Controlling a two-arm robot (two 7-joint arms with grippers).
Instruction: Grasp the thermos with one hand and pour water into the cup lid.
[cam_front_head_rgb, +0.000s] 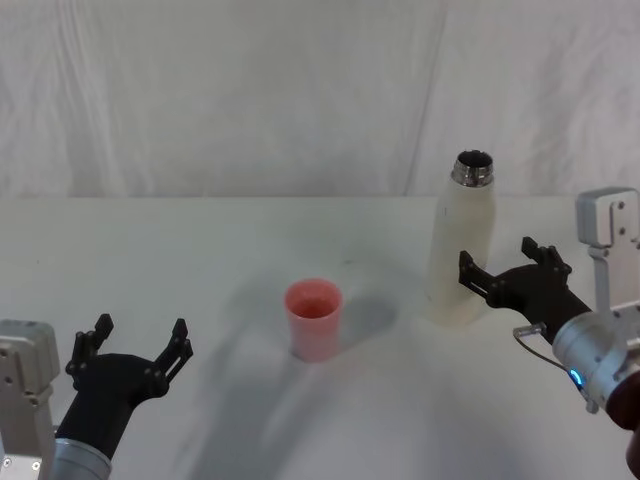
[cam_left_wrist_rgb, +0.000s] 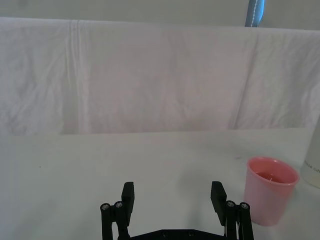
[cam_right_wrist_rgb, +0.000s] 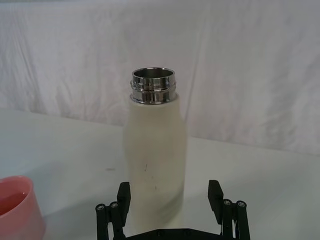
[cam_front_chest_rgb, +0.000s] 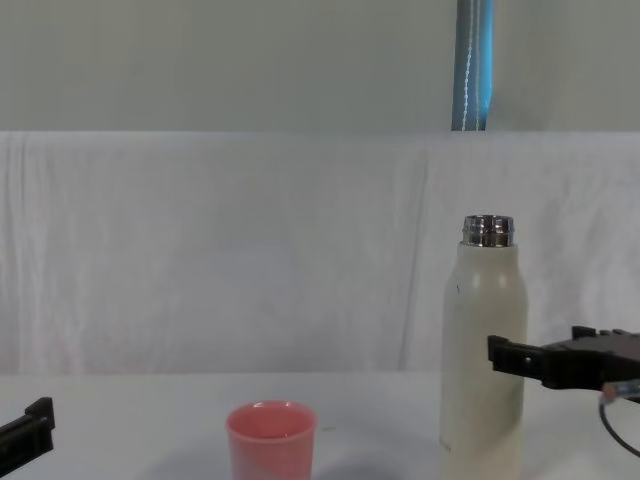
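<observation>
Black fingers of the right hand (cam_front_head_rgb: 508, 265) are spread wide beside the lower body of one cream thermos (cam_front_head_rgb: 458, 250), which stands upright with its steel neck uncapped. One pink cup lid (cam_front_head_rgb: 313, 318) stands on the white tabletop (cam_front_head_rgb: 200, 260) to its left, holding some liquid. Near the front left, the left hand (cam_front_head_rgb: 140, 345) rests spread too, gripping nothing.

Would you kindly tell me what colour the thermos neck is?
Shiny silver steel, clearest in the right wrist view: thermos neck.

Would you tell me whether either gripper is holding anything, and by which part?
Nothing is held: the right gripper is open beside the thermos, and the left gripper is open.
</observation>
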